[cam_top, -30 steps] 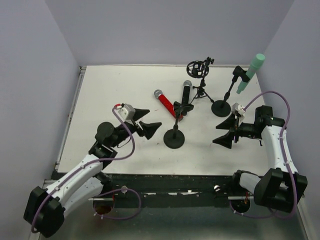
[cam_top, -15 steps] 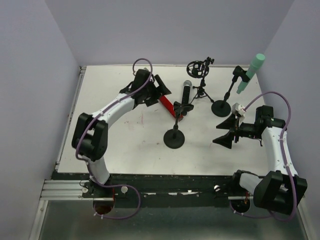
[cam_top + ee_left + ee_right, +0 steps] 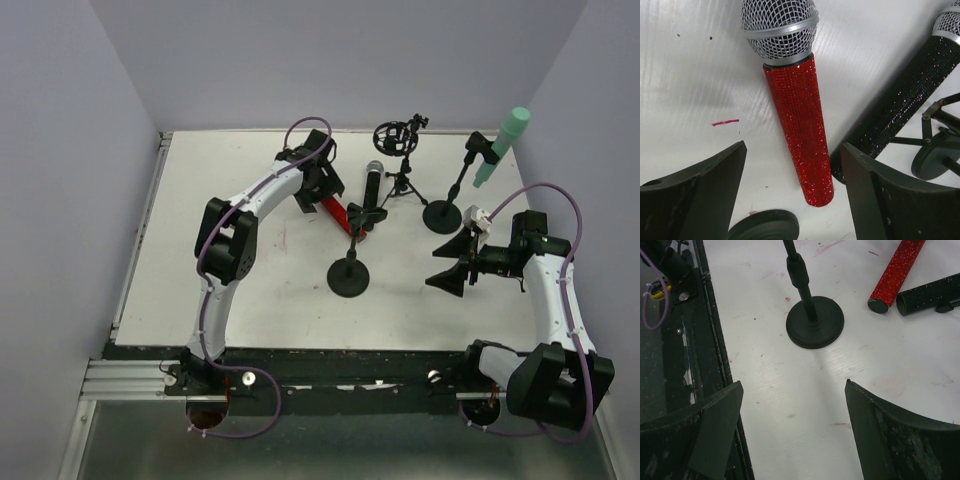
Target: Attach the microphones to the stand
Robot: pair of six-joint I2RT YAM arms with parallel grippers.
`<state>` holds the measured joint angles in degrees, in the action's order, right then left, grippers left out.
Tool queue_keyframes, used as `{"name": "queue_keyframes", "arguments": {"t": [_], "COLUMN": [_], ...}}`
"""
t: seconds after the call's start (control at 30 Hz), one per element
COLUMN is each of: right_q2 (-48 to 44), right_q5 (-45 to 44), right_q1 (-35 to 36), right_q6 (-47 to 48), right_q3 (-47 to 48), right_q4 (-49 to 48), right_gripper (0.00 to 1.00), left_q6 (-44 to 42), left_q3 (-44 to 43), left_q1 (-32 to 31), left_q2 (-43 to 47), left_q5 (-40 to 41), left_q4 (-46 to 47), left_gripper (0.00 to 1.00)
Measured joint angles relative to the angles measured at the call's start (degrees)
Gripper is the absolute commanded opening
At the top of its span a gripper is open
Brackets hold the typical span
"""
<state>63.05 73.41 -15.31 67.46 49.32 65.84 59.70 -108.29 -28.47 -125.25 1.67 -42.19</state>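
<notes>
The red microphone [image 3: 799,135] lies loose between the open fingers of the left gripper [image 3: 792,147] — the green microphone [image 3: 503,140] is mounted, the black microphone [image 3: 371,185] is not.

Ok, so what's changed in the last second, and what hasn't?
The left gripper swung from the near left of the table out to the red microphone. It now sits open over it, a finger on each side, gripping nothing. The right gripper, open, the black microphone and the green microphone have not moved, nor has the red one.
</notes>
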Motion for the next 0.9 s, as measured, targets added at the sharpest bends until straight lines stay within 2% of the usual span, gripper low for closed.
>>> {"name": "queue_keyframes", "arguments": {"t": [0.27, 0.5, 0.8, 0.9], "right_q2": [0.0, -0.1, -0.2, -0.2], "right_q5": [-0.1, -0.1, -0.1, -0.1], "right_q1": [0.0, 0.0, 0.0, 0.0], "right_q6": [0.0, 0.0, 0.0, 0.0], "right_q3": [0.0, 0.0, 0.0, 0.0], "right_q4": [0.0, 0.0, 0.0, 0.0], "right_gripper": [0.91, 0.91, 0.91, 0.91], "left_q6": [-0.2, -0.7, -1.4, -1.9], "left_q3": [-7.7, -9.3, -9.4, -9.5], "left_q1": [-0.5, -0.6, -0.9, -1.0], "left_q2": [-6.3, -8.2, -8.2, -8.2], "left_q5": [1.5, 2.6, 3.0, 3.0], "left_q4": [-4.5, -6.0, -5.9, -5.9], "left_gripper": [0.75, 0.72, 0.47, 0.46]}}
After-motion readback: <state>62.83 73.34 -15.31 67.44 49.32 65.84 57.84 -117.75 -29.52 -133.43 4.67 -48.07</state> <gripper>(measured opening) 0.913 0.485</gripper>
